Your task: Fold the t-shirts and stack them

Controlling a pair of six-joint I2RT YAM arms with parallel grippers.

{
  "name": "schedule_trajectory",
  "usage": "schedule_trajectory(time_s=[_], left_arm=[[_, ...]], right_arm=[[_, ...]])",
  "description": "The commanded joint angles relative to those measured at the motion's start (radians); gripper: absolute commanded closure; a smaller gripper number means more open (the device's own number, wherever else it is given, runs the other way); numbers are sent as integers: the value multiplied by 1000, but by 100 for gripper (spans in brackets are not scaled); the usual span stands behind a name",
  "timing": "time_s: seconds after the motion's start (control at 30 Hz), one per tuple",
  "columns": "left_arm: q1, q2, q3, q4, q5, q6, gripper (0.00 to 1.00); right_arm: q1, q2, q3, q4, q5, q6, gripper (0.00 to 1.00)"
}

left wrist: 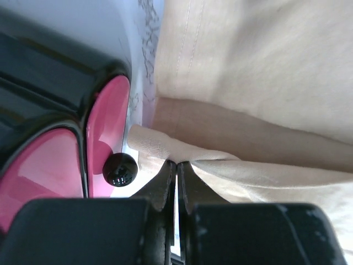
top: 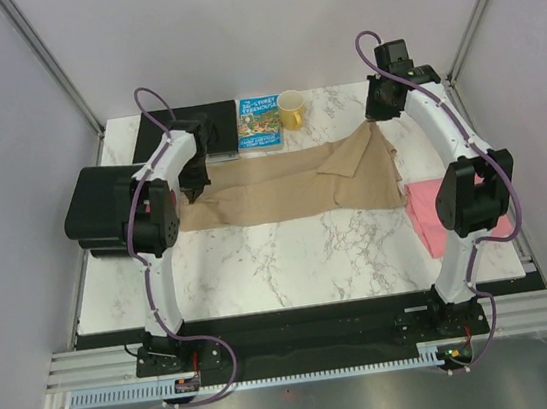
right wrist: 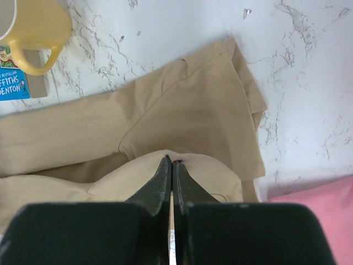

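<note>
Tan shirt point(top: 282, 188): spread across far half of table point(top: 291, 263), part-folded, right end doubled over w/ a sleeve flap showing.
Pink shirt point(top: 428, 212): lies at right edge of table, just beside the tan one's near-right corner; no gripper on it.
Left gripper point(left wrist: 176, 164): jaws closed, no gap visible, tips pinched on cloth by a ribbed edge at the shirt's left end.
Right gripper point(right wrist: 171, 161): jaws closed too, nipping a raised fold of tan cloth at the right end.
Step (my read): both ends held, ready to carry a fold over. Task looks early — neither shirt finished, no stack.
Risk 1: left pinch looks thin. If the arms pull apart it could slip and the cloth drop crooked.
Risk 2: left grip sits just beside drawer box point(left wrist: 105, 116) and its knob; a swing that way could snag.
Risk 3: mug point(right wrist: 33, 27) and book point(top: 260, 123) sit near the shirt's far edge — dragged cloth may shove or tip them.
Risk 4: uneven lift btw arms would skew the fold.
</note>
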Motion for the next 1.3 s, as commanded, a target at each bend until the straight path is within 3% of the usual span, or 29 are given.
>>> schedule_trajectory(time_s=[0.0,0.13,0.4,0.53,0.73,0.77,0.83,0.93,1.1,1.27], left_arm=[[5,21,67,0,3,11,98],[4,38,59,-3,8,14,84],[4,32,67,-13,-21,5,75],[1,-9,62,-10,-23,-9,75],[-18,-87,39,-1,-32,-9,74],[-18,-104,35,-1,-32,-9,74],[-21,-121,16,-1,-38,-12,74],[-24,-152,-7,4,-52,-18,74],[-24,-189,-22,11,-49,-20,73],[-36,-227,-82,43,17,-1,74]], right_arm=[[-8,12,33,46,22,-13,100],[-8,30,30,53,9,-10,100],[-8,53,24,88,-41,-4,100],[-8,70,36,96,-36,-8,100],[-7,113,57,112,-24,-2,91],[-8,119,59,120,-27,4,85],[-7,148,76,120,-39,13,84],[-8,187,93,119,-48,22,70],[-7,219,108,112,-12,9,59],[-7,176,90,83,-10,-5,62]])
